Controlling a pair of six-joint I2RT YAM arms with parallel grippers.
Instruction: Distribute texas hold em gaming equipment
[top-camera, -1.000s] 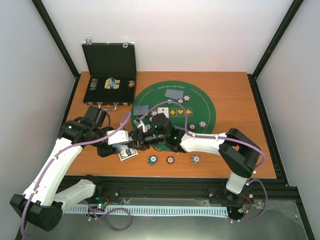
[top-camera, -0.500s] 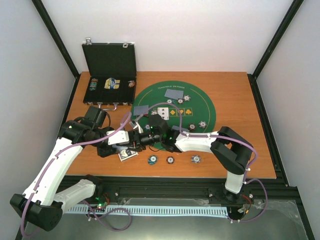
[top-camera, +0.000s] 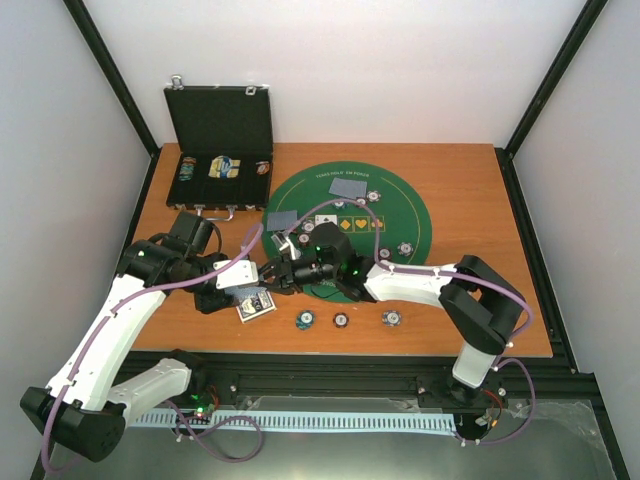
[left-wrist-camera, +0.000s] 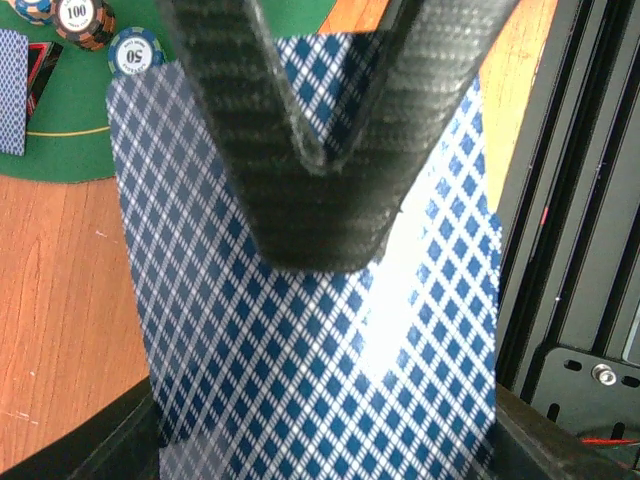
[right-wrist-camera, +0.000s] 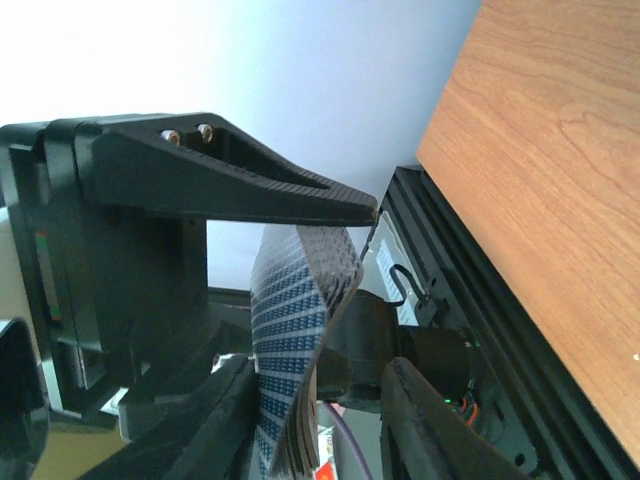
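Overhead, the playing cards were held just off the near-left edge of the green mat, with three poker chips beside it on the wooden surface. At your left wrist, the left fingers were clamped on those cards. At your right wrist, cards stood between the right fingers, and you could not tell whether they gripped.

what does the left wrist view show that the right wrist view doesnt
Only the left wrist view: poker chips and a lone card on the green mat, and the left end effector shut on the cards, seen from their patterned back.
Only the right wrist view: the white wall and the right end effector, its fingers left and right of the cards, seen edge-on.
Both: the cards, the wooden table and the black frame.
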